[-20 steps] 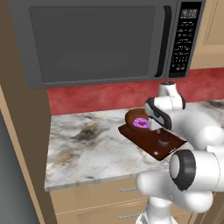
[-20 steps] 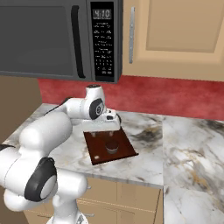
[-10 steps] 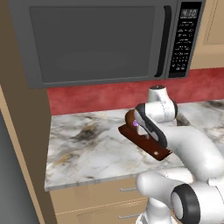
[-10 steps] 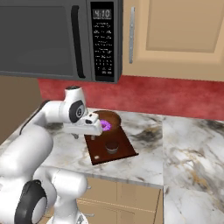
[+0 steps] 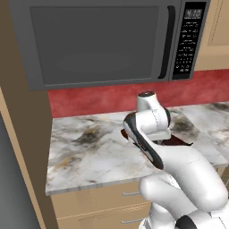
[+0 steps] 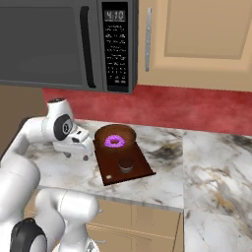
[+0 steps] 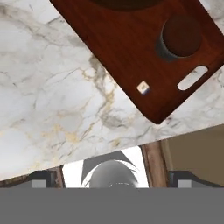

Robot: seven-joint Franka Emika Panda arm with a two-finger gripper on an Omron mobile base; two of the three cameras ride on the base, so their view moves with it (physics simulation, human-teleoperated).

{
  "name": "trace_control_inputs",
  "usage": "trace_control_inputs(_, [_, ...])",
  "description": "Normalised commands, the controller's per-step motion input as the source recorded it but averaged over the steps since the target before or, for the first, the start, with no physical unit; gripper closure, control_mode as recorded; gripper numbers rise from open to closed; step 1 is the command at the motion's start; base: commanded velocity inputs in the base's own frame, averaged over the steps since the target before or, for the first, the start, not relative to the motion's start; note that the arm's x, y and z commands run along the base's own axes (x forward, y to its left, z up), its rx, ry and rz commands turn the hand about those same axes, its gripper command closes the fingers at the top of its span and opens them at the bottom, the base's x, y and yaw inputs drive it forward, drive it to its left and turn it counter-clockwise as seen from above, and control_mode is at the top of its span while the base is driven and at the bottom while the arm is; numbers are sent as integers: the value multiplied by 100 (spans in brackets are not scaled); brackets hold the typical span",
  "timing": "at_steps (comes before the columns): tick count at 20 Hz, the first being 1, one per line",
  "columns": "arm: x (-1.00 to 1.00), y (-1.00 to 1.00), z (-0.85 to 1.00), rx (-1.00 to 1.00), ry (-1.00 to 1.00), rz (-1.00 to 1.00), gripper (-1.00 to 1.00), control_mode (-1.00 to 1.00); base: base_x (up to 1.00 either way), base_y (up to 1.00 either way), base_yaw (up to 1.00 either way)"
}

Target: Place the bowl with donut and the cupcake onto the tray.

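The dark reddish-brown tray (image 6: 139, 166) lies on the marble counter. On its far end sits the brown bowl (image 6: 114, 133) with the purple-iced donut (image 6: 114, 142) inside. The small dark cupcake (image 6: 126, 165) stands on the tray's near half. My gripper (image 6: 77, 155) hovers high over the counter's front edge, in front of the tray, open and holding nothing. In the hand view the tray (image 7: 122, 52) crosses the top, with the cupcake (image 7: 181, 37) near its slot handle (image 7: 192, 78) and the bowl's rim (image 7: 127, 3) at the top edge. My fingertips (image 7: 43, 177) stand wide apart. In the left base view my arm hides most of the tray (image 5: 179, 142).
A microwave (image 6: 64, 44) hangs close above the counter, with a red backsplash (image 6: 197, 110) behind. The counter's front edge (image 7: 87, 153) runs just under my hand. Bare marble (image 5: 85, 147) stretches left of the tray, and more lies to its right (image 6: 211, 167).
My arm has drawn up and back towards its base, from over the bowl to in front of the tray. Bowl and donut have been set down on the tray; the cupcake stays still.
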Motion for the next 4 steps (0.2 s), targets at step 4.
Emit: trace_control_inputs(4, [-37,50,3,-4,0,-5,-100,-100,0,0,0])
